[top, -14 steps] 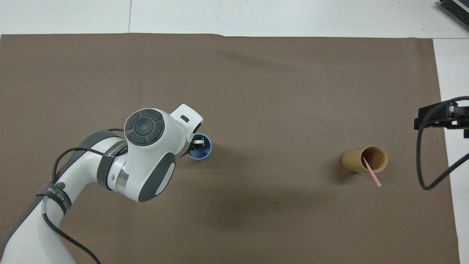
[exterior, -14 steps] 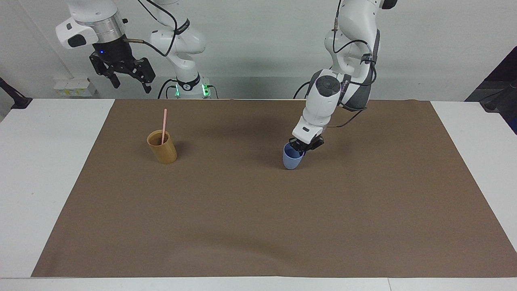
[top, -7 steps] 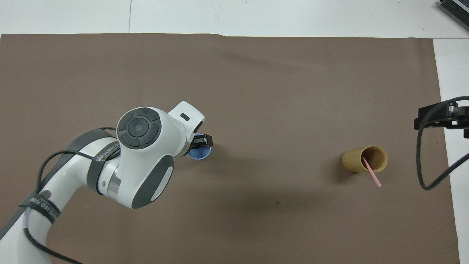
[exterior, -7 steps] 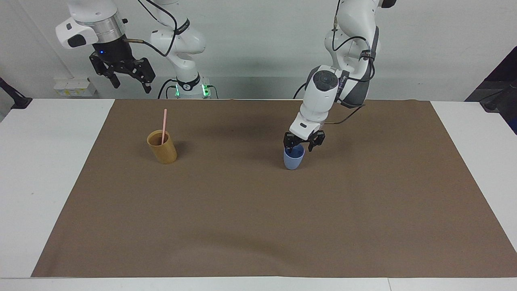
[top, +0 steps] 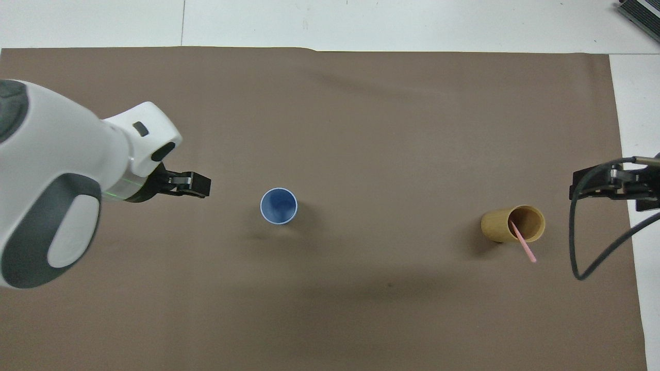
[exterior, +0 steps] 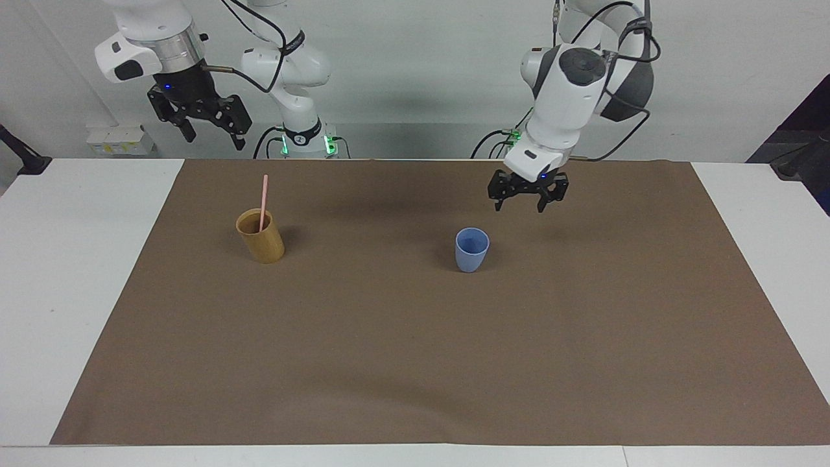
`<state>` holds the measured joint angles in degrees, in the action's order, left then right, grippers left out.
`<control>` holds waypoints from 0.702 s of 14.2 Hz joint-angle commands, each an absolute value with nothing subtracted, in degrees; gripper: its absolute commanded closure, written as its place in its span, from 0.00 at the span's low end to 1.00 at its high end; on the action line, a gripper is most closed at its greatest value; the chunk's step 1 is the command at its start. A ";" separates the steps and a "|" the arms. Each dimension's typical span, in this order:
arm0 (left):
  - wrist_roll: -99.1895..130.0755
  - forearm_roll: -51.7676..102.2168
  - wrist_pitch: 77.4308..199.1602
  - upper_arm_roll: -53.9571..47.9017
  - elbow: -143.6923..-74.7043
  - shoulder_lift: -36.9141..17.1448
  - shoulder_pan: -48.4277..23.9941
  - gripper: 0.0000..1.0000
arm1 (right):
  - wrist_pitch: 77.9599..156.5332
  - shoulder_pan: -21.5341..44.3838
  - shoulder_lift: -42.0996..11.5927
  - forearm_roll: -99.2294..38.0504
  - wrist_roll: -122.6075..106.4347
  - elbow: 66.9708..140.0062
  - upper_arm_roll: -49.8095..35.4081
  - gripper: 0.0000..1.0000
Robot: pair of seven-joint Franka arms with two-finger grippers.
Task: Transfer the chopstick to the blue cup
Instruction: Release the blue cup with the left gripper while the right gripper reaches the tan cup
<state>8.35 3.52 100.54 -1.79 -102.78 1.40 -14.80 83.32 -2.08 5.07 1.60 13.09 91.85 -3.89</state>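
Brown paper sheet spread over a white table. Upright on it, toward the right arm's end: tan wood-coloured cup holding the thin pale pink chopstick, lower end inside, long axis close to vertical, upper end well above the rim and tipped toward the robots. Near mid-table, well apart from it: small light-blue tapered plastic cup, upright. Left gripper raised over bare paper, fingers spread wide, holding nothing. Right gripper waiting high at the table's edge, fingers likewise apart, holding nothing.
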 commanded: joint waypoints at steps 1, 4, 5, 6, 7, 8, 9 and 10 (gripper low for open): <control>2.91 3.34 96.34 -2.29 -100.64 2.63 -9.86 0.00 | 89.11 -2.55 10.19 0.79 12.30 102.72 -3.87 0.00; 1.32 2.90 91.95 -2.28 -96.69 2.99 -6.86 0.00 | 92.01 -2.46 12.30 0.79 12.22 110.01 -3.87 0.00; 0.80 2.12 90.89 -2.29 -95.55 2.99 -6.59 0.00 | 92.72 -2.46 13.00 0.79 12.13 112.48 -3.87 0.00; 0.18 1.67 90.18 -2.29 -94.75 3.08 -6.59 0.00 | 93.42 -2.46 13.44 0.79 11.95 114.85 -3.87 0.00; 0.00 1.32 89.83 -2.11 -94.40 3.08 -6.59 0.00 | 94.38 -2.46 13.88 0.79 11.87 117.31 -3.95 0.00; 0.00 1.14 89.30 -1.94 -94.31 3.16 -6.59 0.00 | 95.09 -2.20 14.15 0.79 11.87 119.07 -3.96 0.00; 0.00 1.14 89.04 -1.76 -94.31 3.43 -6.50 0.00 | 95.53 -1.85 14.15 0.70 11.87 120.31 -3.87 0.00; -0.09 1.23 88.77 -1.67 -94.31 3.95 -6.33 0.00 | 96.32 -1.76 14.15 0.70 11.87 121.63 -3.95 0.00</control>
